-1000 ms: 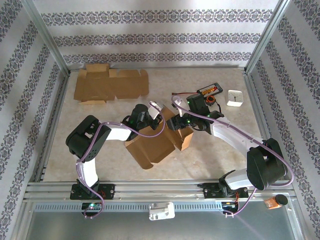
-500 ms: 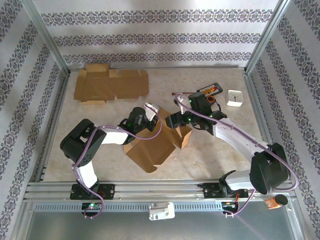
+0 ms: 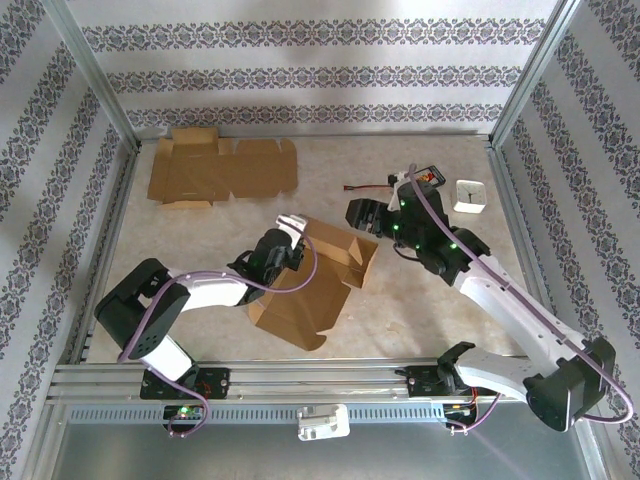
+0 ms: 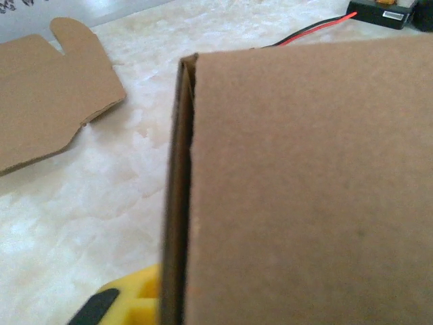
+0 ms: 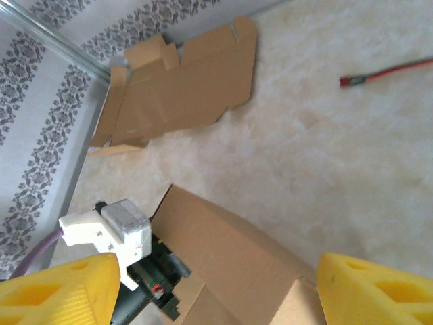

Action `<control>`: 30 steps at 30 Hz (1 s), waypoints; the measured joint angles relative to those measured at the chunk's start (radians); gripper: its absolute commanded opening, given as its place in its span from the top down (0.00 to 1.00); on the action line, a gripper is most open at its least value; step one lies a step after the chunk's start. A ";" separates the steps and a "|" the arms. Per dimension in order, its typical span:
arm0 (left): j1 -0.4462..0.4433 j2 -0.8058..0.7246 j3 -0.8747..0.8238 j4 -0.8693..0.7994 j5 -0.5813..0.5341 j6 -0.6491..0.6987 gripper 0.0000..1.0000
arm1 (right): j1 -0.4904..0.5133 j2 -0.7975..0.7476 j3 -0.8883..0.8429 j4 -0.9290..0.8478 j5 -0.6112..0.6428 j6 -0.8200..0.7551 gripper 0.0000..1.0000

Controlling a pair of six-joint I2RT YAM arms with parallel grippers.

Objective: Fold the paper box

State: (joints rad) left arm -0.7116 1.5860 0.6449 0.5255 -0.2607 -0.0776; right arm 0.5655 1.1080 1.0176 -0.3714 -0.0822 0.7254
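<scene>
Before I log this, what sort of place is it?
Probably a lab test cell: a metal frame and patterned walls enclose the table, with left arm and right arm bolted to a rail at its near edge.

Brown paper box (image 3: 300, 292), yellow fingers (image 5: 61, 291), cream marbled table (image 3: 400, 305), grey floral-striped walls (image 3: 300, 75).

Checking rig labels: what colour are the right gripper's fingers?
Yellow; the fingers show best in the right wrist view.
</scene>
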 measured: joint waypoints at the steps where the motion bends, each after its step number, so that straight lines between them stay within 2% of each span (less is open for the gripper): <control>1: -0.014 -0.006 -0.004 -0.005 -0.014 -0.010 0.72 | 0.016 -0.003 -0.002 -0.013 0.008 0.022 0.25; 5: -0.076 -0.095 -0.032 -0.061 -0.059 -0.067 0.50 | 0.066 -0.010 -0.002 -0.062 0.056 0.092 0.26; 9: -0.085 -0.246 -0.039 -0.168 -0.074 -0.142 0.45 | 0.094 -0.020 -0.001 -0.133 0.119 0.149 0.30; 10: -0.086 -0.290 -0.039 -0.204 -0.075 -0.161 0.40 | 0.100 -0.023 -0.001 -0.150 0.133 0.165 0.31; 12: -0.087 -0.388 -0.038 -0.297 -0.080 -0.207 0.37 | 0.117 -0.033 0.001 -0.198 0.176 0.208 0.33; 14: -0.087 -0.475 -0.023 -0.407 -0.081 -0.256 0.29 | 0.141 -0.040 0.012 -0.247 0.224 0.251 0.33; 16: -0.080 -0.544 0.018 -0.532 -0.068 -0.311 0.28 | 0.175 -0.043 0.031 -0.295 0.264 0.297 0.33; 18: -0.045 -0.575 0.088 -0.658 0.002 -0.371 0.28 | 0.214 -0.042 0.053 -0.336 0.304 0.351 0.33; 20: 0.036 -0.567 0.172 -0.747 0.098 -0.423 0.29 | 0.251 -0.035 0.066 -0.362 0.333 0.410 0.33; 24: 0.174 -0.479 0.318 -0.876 0.311 -0.480 0.29 | 0.289 0.021 0.078 -0.373 0.347 0.506 0.35; 28: 0.220 -0.361 0.409 -0.930 0.470 -0.488 0.28 | 0.290 0.090 0.085 -0.372 0.362 0.552 0.43; 30: 0.242 -0.304 0.429 -0.929 0.541 -0.496 0.23 | 0.290 0.111 0.085 -0.369 0.373 0.562 0.47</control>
State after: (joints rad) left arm -0.4698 1.2816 1.0740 -0.4034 0.2802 -0.5732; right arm 0.8555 1.2190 1.1023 -0.7406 0.2909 1.2869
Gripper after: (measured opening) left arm 0.735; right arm 0.556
